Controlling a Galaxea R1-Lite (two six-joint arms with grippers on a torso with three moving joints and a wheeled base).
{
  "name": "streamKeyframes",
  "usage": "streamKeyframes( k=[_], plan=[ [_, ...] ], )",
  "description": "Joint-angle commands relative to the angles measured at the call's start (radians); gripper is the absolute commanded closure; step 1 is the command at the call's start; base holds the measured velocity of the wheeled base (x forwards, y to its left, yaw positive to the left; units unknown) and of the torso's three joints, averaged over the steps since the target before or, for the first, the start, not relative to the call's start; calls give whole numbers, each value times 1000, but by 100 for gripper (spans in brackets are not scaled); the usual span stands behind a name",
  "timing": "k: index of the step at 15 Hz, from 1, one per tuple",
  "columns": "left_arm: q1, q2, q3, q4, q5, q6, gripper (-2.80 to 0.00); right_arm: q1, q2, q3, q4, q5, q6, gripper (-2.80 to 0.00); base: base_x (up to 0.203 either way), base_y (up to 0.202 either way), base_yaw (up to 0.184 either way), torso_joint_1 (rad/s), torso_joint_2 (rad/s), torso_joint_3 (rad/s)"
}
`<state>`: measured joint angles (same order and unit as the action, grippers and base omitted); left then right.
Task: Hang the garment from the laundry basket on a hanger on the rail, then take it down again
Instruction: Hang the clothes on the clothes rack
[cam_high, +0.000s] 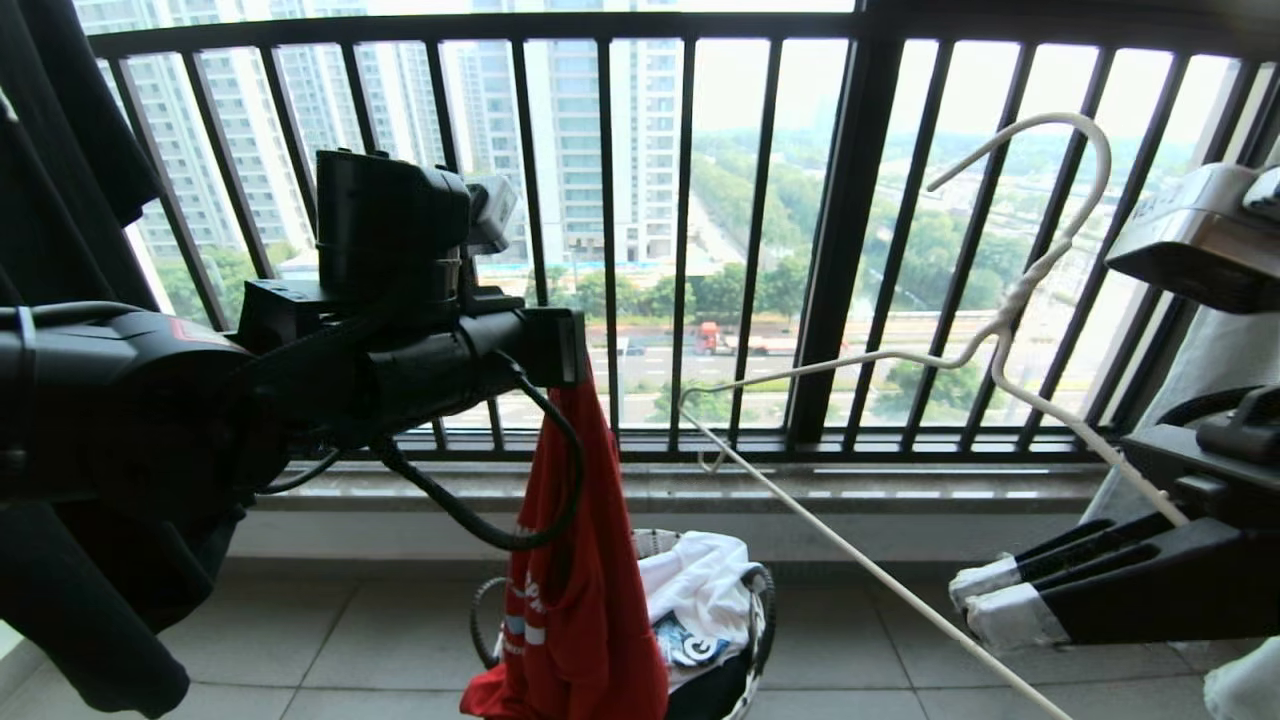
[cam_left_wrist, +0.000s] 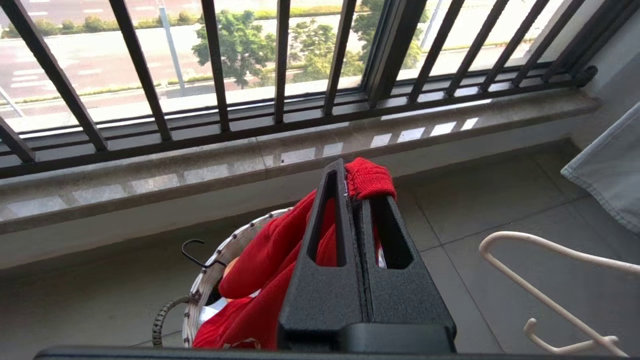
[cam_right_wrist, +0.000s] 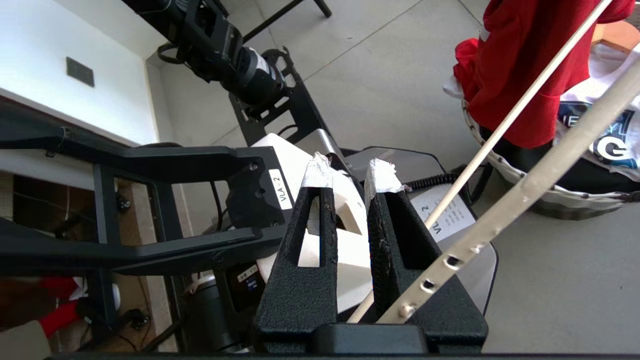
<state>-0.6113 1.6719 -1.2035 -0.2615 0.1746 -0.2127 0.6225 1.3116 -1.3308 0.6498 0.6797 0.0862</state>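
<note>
A: While the red short-sleeved cotton T-shirt (cam_high: 575, 600) hangs limp above the small round woven laundry basket (cam_high: 755, 620), what holds it?

B: The left tool (cam_left_wrist: 356, 192), clamped shut on its ribbed collar. It looks soft and light.

A: And the thin off-white wire hanger (cam_high: 1000, 330)?

B: Stiff, likely slippery; the right tool (cam_high: 985, 600) pinches one arm, jaws nearly closed.

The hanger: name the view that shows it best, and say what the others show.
The head view: the hanger shows its hook, twisted neck and both arms, held in the right claw. The left wrist view catches only one end; the right wrist view only rods crossing past the claw.
</note>
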Motion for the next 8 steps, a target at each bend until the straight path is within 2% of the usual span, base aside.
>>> streamKeyframes(
  k=[1, 8],
  plan=[
    [-5, 33, -26, 0, -20, -6, 0, 17, 71, -4, 2, 16, -16, 0, 0, 0, 0, 0, 0, 0],
    [-30, 92, -45, -12, -21, -50, 0, 30, 69, -2, 1, 105, -16, 0, 0, 0, 0, 0, 0, 0]
  ],
)
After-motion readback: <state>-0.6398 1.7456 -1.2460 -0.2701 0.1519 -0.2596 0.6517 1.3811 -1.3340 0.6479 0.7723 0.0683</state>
